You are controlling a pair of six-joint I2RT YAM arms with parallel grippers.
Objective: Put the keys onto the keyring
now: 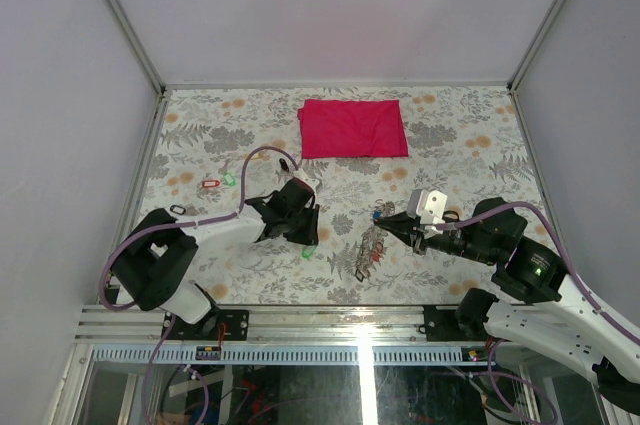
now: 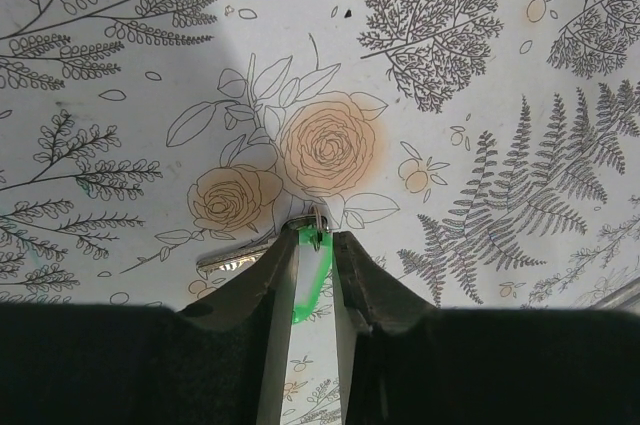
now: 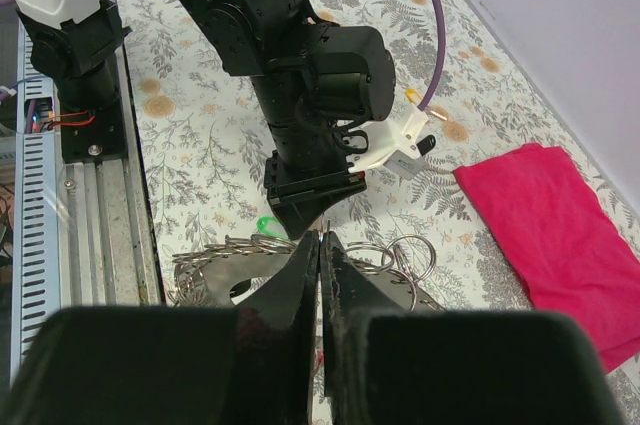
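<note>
While at left gripper (image 2: 315,238), green key (image 2: 308,290)

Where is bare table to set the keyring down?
Free: far-right corner, right of the red cloth; far-left corner, beyond the red-tagged key. Crowded: centre, where left gripper about to grip a green-tagged key, right gripper and keyring meet.

No legible text, brands or numbers in any view, green key tag (image 2: 312,280) seen edge-on, nothing readable, desk (image 1: 450,145) cover floral print only.

Overhead plus close wrist views, same table (image 1: 470,160)
</note>
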